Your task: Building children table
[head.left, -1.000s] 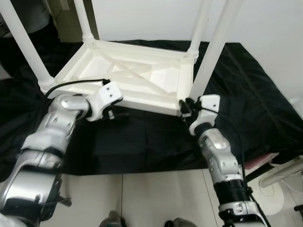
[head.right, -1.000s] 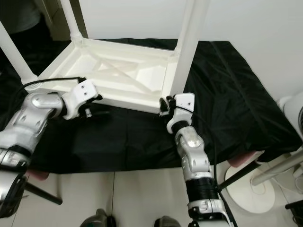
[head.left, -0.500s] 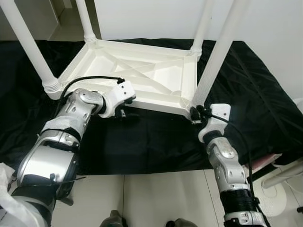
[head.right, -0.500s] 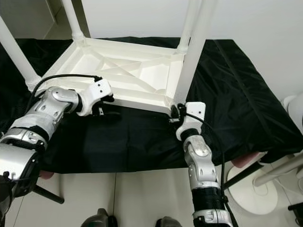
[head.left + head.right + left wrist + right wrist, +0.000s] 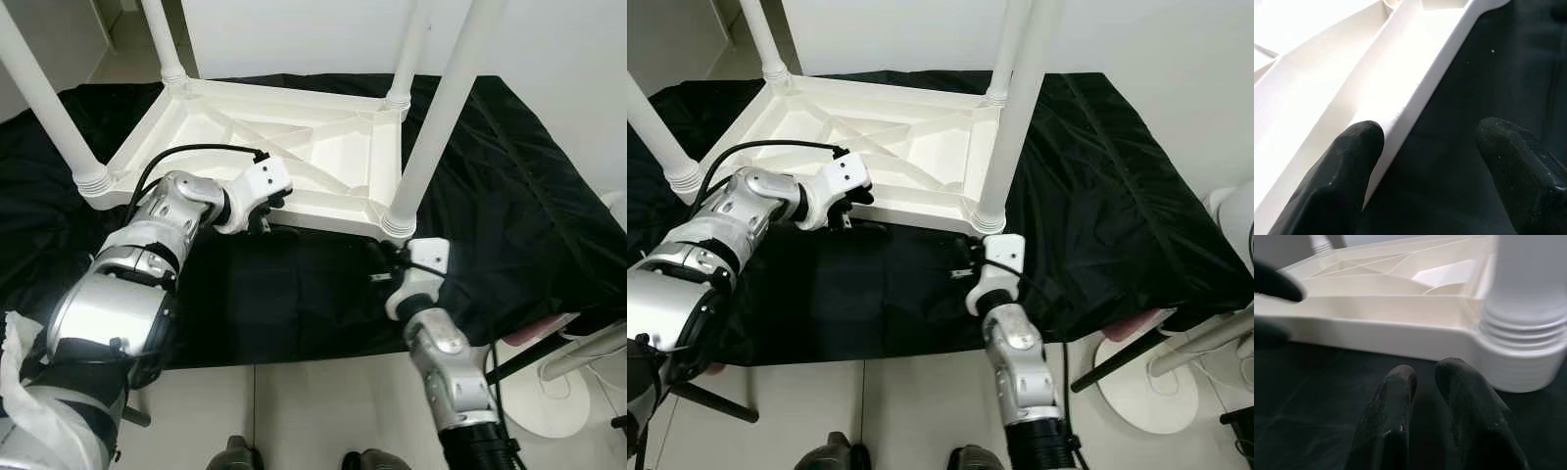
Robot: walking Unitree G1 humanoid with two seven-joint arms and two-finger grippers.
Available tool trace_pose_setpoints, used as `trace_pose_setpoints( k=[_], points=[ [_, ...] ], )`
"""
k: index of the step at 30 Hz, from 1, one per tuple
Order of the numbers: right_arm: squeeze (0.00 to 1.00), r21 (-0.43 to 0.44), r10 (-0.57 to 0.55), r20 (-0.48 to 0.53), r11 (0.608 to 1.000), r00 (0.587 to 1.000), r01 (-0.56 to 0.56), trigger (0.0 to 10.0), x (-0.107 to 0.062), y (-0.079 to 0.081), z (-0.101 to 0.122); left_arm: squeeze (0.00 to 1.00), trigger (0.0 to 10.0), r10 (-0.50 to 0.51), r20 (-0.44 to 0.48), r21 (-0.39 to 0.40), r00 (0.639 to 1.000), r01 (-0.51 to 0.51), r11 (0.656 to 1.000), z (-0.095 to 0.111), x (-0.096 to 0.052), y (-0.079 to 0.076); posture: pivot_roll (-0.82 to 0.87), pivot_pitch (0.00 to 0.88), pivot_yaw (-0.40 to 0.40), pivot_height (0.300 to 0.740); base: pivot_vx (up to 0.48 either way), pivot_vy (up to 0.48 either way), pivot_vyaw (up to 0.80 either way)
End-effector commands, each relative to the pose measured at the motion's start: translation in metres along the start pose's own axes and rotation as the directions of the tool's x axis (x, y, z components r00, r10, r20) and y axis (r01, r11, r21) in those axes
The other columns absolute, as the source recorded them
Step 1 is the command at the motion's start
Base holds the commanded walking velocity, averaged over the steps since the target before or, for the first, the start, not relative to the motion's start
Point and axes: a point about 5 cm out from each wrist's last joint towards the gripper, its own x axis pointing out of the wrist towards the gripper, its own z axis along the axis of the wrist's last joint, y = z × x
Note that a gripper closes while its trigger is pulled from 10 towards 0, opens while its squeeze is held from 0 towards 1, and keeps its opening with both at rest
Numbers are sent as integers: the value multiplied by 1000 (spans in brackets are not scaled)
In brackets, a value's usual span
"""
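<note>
In the eye views, an upturned white plastic children's table (image 5: 284,157) lies top-down on a black cloth (image 5: 509,196) spread over a work table, its four round white legs (image 5: 446,108) pointing up. The left gripper (image 5: 266,211) sits at the table's near rim; the right gripper (image 5: 380,264) hovers over the cloth just below the near right leg's ribbed socket (image 5: 972,213).

In the left wrist view the gripper is spread wide — one black finger (image 5: 1347,166) lies over the white rim (image 5: 1425,83), the other over dark cloth, not clenched on it.

In the right wrist view the gripper's fingers (image 5: 1396,416) are nearly together, holding nothing — the table's corner stands just ahead.
</note>
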Motion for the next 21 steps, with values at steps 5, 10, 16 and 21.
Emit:
trace_pose_setpoints(
  k=[5,10,16,21],
  points=[
    [0,8,10,-11,1000,1000,-10,10000,-4,5,0,0,10000,597,-56,-17,800,-599,801,-7,-8,29,-160,106,60,740,0,0,0],
    [0,6,2,-7,1000,1000,-2,10000,-5,3,2,0,10000,617,-95,-10,781,-621,784,-11,-8,29,-171,114,64,740,0,0,0],
    [0,2,-14,-17,1000,1000,14,10000,-10,1,3,0,10000,665,-139,-6,734,-672,741,-13,-13,34,-179,120,65,740,0,0,0],
    [0,11,20,-19,1000,1000,-19,10000,-12,8,2,0,10000,692,-127,-36,710,-701,712,-8,-17,40,-183,123,68,740,0,0,0]
  ],
)
